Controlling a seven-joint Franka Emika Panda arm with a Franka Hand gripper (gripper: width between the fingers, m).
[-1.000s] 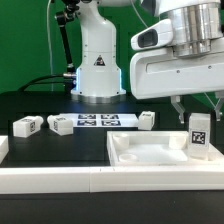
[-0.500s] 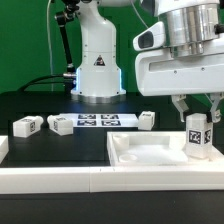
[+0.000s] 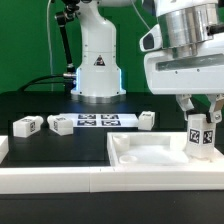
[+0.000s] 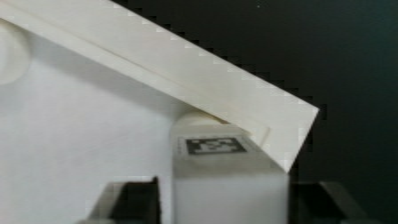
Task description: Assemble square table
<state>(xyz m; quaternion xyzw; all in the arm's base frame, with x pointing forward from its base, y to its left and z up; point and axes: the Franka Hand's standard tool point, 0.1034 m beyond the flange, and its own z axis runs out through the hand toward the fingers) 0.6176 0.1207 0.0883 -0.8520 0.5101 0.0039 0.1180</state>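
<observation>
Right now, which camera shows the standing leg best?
The exterior view: the leg stands whole on the tabletop, between the fingers of the gripper. The wrist view crops off the leg's upper end.

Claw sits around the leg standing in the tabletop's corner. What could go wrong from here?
1. The leg looks slightly tilted between the fingers of the claw; closing or twisting on it off-axis may jam it or knock it over.
2. It stands close to the raised rim of the square tabletop; a sideways pull may drag that tabletop out of place.
</observation>
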